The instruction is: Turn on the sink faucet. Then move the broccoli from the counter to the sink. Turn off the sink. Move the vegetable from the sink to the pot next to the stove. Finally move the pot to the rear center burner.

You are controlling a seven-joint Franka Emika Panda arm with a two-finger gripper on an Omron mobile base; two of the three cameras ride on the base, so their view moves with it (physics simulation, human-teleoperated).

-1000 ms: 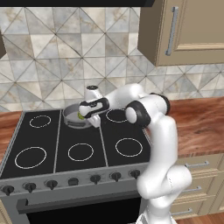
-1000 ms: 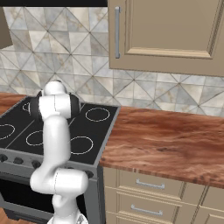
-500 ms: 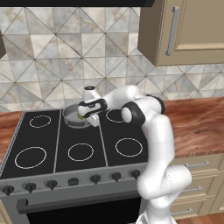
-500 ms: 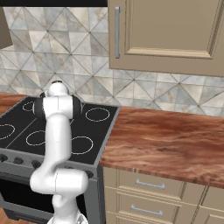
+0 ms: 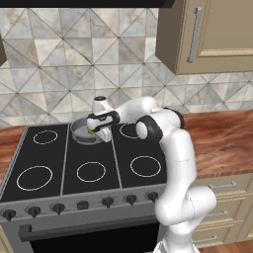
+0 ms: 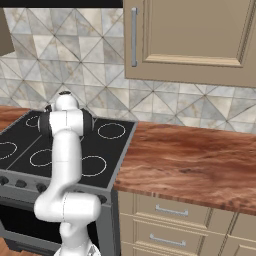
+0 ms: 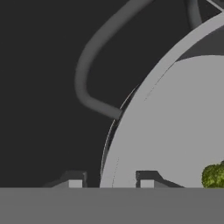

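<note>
A grey metal pot [image 5: 80,128] stands at the rear middle of the black stove [image 5: 59,163], covering the burner there. The green broccoli [image 5: 91,130] lies inside it, near the middle. My gripper [image 5: 99,133] reaches down over the pot's right rim and is shut on it, one finger inside and one outside. The hand view looks straight down at the pot [image 7: 175,131]: its rim runs between my fingertips [image 7: 74,183], the curved handle [image 7: 87,65] arcs over the dark stove top, and the broccoli [image 7: 213,176] peeks in at the lower right.
The rear left burner [image 5: 45,137] and rear right burner [image 5: 129,130] flank the pot, with three more rings in front. A wooden counter [image 5: 222,138] stretches to the right of the stove. A wall cabinet [image 5: 207,34] hangs above it, and the tiled backsplash stands close behind the pot.
My gripper has slid slightly left across the rear of the stove, and the pot with the broccoli has gone with it.
</note>
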